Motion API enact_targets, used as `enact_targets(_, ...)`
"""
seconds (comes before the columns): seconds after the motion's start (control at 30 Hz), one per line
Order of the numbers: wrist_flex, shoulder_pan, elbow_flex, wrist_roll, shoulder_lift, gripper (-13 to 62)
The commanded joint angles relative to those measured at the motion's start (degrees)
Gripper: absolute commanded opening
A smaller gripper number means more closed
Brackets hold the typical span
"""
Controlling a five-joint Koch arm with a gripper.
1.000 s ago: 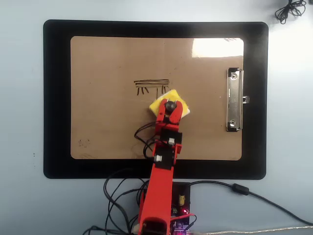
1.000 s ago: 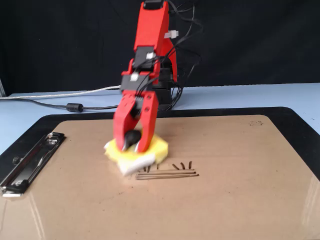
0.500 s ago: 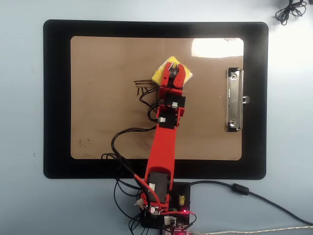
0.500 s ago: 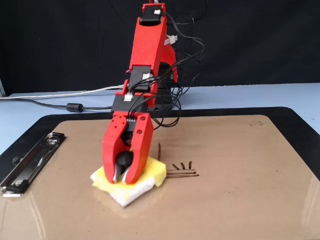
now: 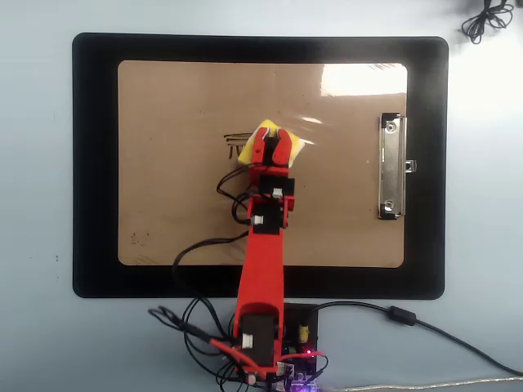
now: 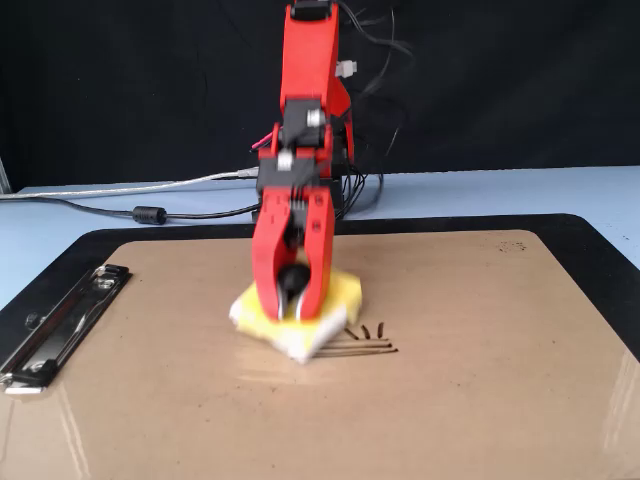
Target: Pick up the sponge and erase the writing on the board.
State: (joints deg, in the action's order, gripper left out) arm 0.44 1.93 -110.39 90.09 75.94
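Overhead view: red gripper (image 5: 271, 140) clenched on black knob of yellow square sponge (image 5: 258, 131), pressed on brown hardboard clipboard (image 5: 180, 196). Risk: remaining dark pen strokes (image 6: 368, 342) missed; knob slipping.

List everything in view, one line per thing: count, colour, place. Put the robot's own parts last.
board: one, brown, lying on the black mat.
mat: one, black, on the pale blue table, under the board.
table: one, pale blue, under everything.
clip: one, silver, on the board's right short edge in the overhead view.
writing: a few dark strokes, mid-board, showing just left of the sponge in the overhead view.
sponge: one, yellow with a white edge, flat on the board over part of the writing.
knob: one, black, on the sponge, between the fingers.
cables: several, black and grey, on the table near the arm's base.
arm: one, red, reaching over the board.
gripper: one, red, fingers closed on the knob.
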Motion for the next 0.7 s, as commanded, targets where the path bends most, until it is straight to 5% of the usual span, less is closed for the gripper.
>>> enact_targets(0.0, 0.1, 2.2, 5.2, 3.8, -6.0, -7.9)
enact_targets(0.1, 0.6, 3.0, 5.5, 4.9, -6.3, -7.9)
enact_targets(0.43, 0.7, 2.6, -43.7, 4.5, 43.9, -7.9)
enact_targets(0.53, -0.2, 2.8, -41.3, 4.5, 39.2, -7.9)
enact_targets(0.67, -0.1, 3.0, -23.2, 4.7, 19.2, -7.9)
